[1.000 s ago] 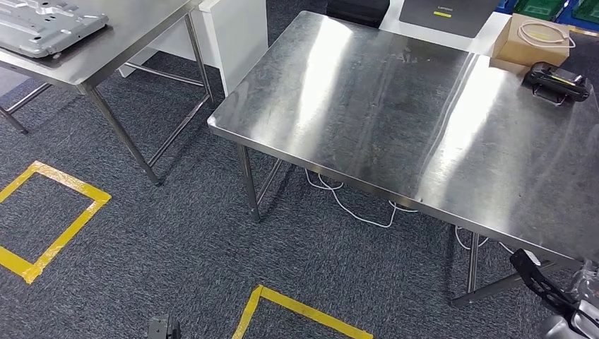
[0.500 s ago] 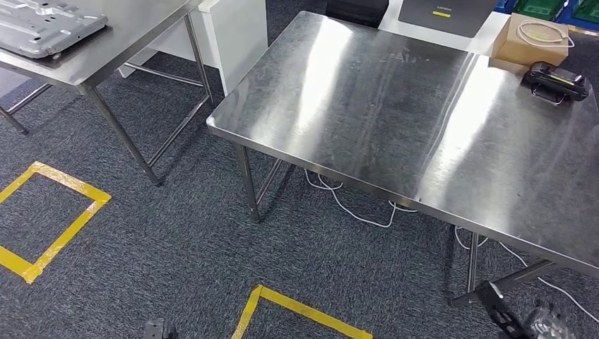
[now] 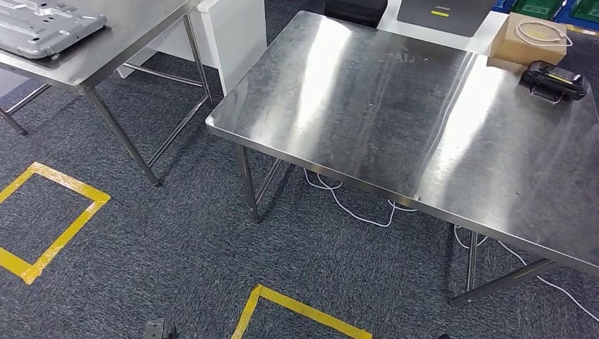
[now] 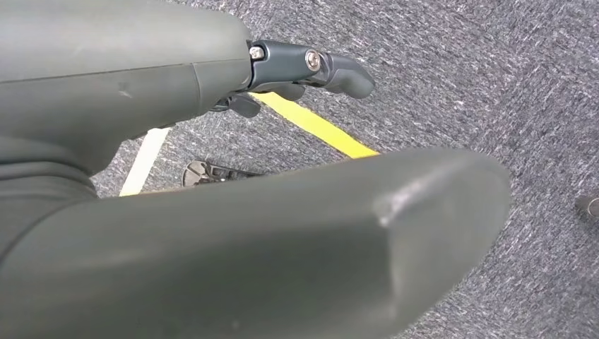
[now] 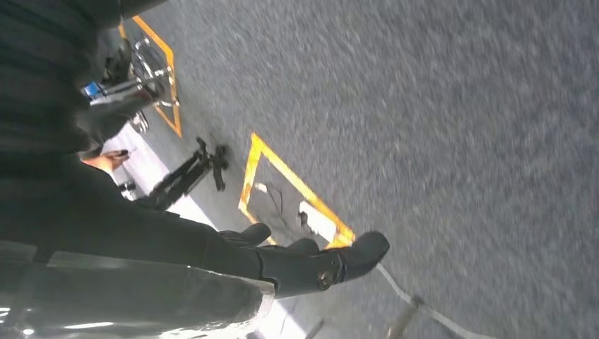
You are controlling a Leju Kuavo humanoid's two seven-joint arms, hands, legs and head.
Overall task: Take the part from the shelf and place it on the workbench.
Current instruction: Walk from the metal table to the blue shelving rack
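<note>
Grey metal part (image 3: 46, 27) on far left table (image 3: 127, 42), left hand (image 4: 212, 212) and right hand (image 5: 233, 268) empty, fingers spread over carpet (image 3: 176, 240)

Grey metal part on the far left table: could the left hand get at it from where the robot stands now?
Probably not. The grey metal part lies on the far left table, across open carpet, while the left hand hangs low over the floor, holding nothing.

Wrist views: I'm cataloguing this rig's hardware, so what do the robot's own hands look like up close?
The left hand has a smooth, thick grey thumb and cover, with darker fingers jointed by silver screws. The right hand has dark fingers with a round metal fastener, behind a glossy grey cover.
</note>
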